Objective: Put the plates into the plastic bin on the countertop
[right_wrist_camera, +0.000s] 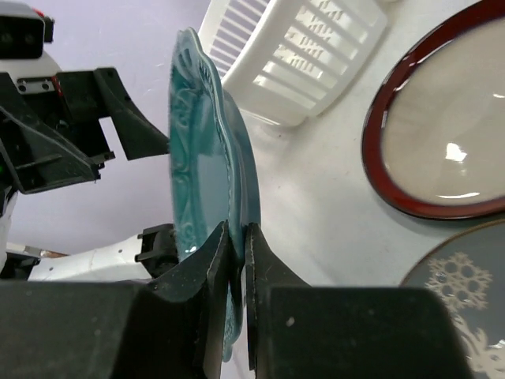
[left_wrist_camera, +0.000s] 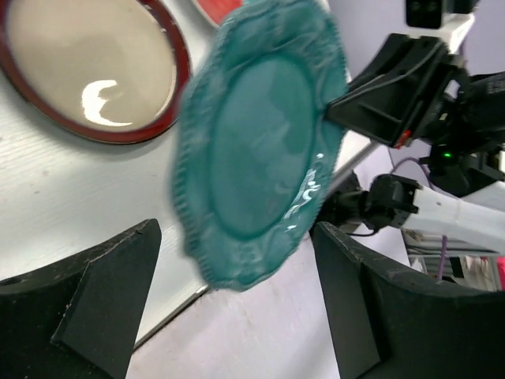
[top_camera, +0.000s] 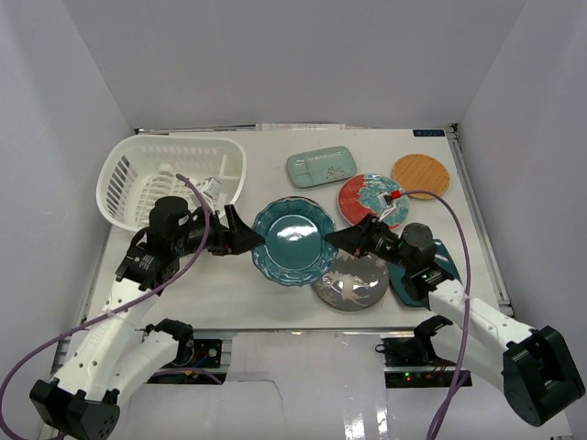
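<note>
Right gripper (right_wrist_camera: 237, 260) fingers pinch my teal scalloped plate (top_camera: 293, 240) by its rim, lifted above the countertop (top_camera: 266, 183); left gripper (left_wrist_camera: 229, 316) spread wide at its opposite edge.

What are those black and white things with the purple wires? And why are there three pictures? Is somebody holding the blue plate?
Those are two robot arms. Each ends in a gripper, like a two-finger hand. One picture looks down from above; the other two come from little cameras on the arms' wrists.

The right gripper pinches the edge of the teal plate, lifting it off the table. The left gripper is open, with its fingers on either side of the plate's other edge, not squeezing it.

On the white table sit more plates: grey, red flowery, orange, pale green, and a cream red-rimmed one. The white basket waits for them.
</note>
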Robot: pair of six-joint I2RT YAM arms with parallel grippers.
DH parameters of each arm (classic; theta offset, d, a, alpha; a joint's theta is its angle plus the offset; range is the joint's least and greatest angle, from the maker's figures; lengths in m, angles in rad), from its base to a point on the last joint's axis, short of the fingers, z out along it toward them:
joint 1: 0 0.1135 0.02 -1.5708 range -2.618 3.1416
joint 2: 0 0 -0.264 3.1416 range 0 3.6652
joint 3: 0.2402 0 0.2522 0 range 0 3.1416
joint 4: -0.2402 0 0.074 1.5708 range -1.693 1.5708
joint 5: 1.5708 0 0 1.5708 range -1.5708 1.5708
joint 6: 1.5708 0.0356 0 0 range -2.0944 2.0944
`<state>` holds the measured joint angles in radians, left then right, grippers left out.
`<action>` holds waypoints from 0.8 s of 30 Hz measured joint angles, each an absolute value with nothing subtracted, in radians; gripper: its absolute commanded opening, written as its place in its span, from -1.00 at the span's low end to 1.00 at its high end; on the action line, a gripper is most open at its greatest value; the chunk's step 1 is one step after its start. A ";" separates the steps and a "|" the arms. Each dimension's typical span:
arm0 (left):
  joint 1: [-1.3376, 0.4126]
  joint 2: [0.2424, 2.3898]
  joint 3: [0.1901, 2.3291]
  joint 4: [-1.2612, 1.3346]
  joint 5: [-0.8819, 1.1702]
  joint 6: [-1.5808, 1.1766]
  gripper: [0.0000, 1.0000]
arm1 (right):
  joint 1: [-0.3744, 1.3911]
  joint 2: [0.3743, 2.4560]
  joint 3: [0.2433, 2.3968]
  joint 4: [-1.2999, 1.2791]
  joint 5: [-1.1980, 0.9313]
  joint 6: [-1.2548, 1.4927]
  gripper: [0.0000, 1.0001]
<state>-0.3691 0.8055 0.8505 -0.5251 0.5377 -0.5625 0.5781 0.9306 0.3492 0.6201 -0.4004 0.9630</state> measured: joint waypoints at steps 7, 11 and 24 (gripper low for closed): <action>-0.362 0.806 0.836 -0.561 0.505 -0.556 0.66 | 0.450 0.921 0.354 0.570 -0.526 0.988 -0.84; -0.362 0.810 0.750 -0.469 0.600 -0.586 0.46 | 0.446 0.923 0.366 0.571 -0.572 0.994 -0.84; -0.352 0.857 0.599 -0.160 0.745 -0.748 -0.99 | 0.440 0.957 0.368 0.627 -0.617 1.031 -0.80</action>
<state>-0.3523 0.8570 0.5991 -0.1600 0.7448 -0.7479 0.4400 0.9573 0.3679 0.6273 -0.6170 1.0313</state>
